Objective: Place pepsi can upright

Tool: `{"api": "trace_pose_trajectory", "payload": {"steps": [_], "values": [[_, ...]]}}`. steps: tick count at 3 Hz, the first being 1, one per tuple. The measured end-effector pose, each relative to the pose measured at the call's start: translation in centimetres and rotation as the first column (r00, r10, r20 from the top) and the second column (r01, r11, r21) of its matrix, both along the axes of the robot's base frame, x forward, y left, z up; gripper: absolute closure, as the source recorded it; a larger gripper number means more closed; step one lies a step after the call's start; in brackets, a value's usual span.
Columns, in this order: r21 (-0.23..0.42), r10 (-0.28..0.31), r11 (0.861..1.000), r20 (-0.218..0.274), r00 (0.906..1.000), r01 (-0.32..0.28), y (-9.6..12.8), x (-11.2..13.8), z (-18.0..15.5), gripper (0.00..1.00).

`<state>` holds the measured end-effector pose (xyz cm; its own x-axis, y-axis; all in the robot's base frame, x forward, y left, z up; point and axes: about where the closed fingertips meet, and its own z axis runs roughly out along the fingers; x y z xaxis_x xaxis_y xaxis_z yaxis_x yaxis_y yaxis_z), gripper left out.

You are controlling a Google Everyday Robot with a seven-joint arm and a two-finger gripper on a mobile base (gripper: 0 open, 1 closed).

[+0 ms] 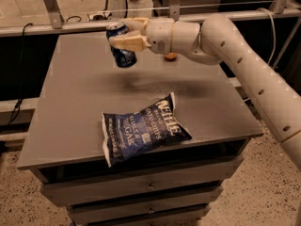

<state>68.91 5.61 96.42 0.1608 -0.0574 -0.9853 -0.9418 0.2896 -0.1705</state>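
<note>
- The room: a speckled floor [19, 192] lies around the furniture, and a metal rail [56, 28] runs behind it, with cables on the ground beyond.
- The table [70, 102] is a grey drawer cabinet with a flat, smooth, hard top. A can set down crooked on it would likely tip and roll towards an edge.
- The arm [244, 65] reaches in from the right, across the far side of the top.
- The chip bag [143, 128] lies flat near the front edge, well apart from the can, so it is unlikely to get in the way.
- The pepsi can [123, 53] hangs in the air over the far-left part of the top, silver rim up and leaning slightly. Letting go from this height or at this tilt could topple it.
- The gripper [118, 32] is clamped on the can's upper half.
- A small orange fruit [170, 56] sits just behind the wrist, and a low sweep could knock it.
</note>
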Motion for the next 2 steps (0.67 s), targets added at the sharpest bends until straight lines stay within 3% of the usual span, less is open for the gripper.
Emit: {"api": "trace_pose_trajectory", "payload": {"steps": [2], "values": [[0.049, 0.095, 0.994, 0.021, 0.9953, -0.096, 0.8, -1.0, -3.4, 1.0]]}}
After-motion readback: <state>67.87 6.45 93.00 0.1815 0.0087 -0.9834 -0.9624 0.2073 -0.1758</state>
